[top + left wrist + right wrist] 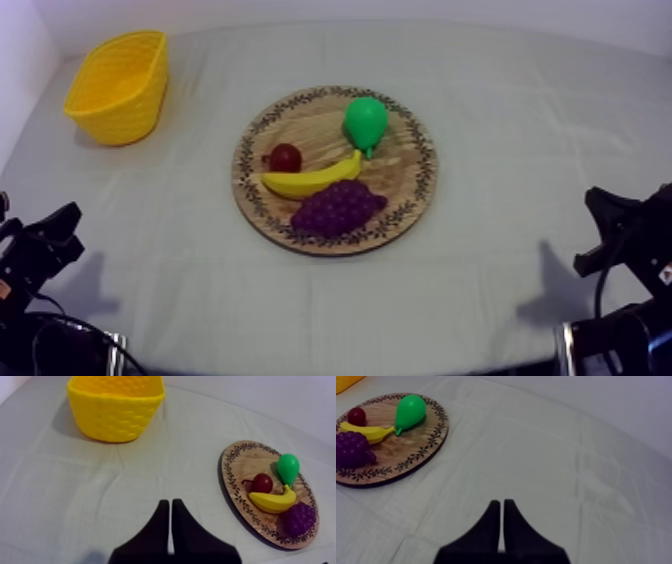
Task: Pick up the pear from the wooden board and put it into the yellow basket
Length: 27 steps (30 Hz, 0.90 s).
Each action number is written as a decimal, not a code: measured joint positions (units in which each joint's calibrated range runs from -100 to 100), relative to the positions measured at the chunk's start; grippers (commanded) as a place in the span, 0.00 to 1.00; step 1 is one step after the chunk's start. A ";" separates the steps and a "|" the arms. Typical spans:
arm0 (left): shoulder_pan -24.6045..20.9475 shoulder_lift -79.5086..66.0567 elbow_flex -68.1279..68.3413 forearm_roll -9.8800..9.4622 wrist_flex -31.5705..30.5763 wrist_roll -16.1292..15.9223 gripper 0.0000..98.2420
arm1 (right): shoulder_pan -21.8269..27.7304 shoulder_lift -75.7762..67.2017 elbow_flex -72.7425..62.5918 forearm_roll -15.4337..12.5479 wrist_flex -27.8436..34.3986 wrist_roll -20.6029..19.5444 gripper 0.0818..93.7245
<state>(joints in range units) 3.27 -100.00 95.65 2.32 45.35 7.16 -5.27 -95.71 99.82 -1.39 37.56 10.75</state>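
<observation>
1. The pear lies at one o'clock on the wooden board, narrow end beside the banana.
2. The yellow basket stands well apart, at the board's ten o'clock.
3. My left gripper and right gripper are both pinched to a wedge, empty.
4. Reach not begun, I judge: next, open the left one and descend on the pear, clear of the banana.

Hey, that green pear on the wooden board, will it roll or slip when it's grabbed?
The pear looks like smooth plastic, so it is probably light, stiff and slippery. It lies on its side on the board, so a nudge would likely roll it. Its narrow end points at the banana, which might get bumped.
</observation>
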 measured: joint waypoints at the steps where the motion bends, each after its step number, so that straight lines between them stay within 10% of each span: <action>1: 0.00 0.00 0.00 0.00 0.00 0.00 0.00 | 0.00 0.00 0.00 0.00 0.00 0.00 0.00; 18: 0.95 0.00 0.00 0.25 0.00 0.09 0.00 | 0.00 0.00 0.00 0.00 0.00 -0.06 0.00; 27: 8.15 0.15 -0.41 4.04 -1.23 -2.31 0.00 | 0.00 0.00 0.00 0.00 0.00 -0.03 0.00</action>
<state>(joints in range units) 11.42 -99.85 95.24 6.36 44.13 4.85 -5.27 -95.71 99.82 -1.39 37.56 10.72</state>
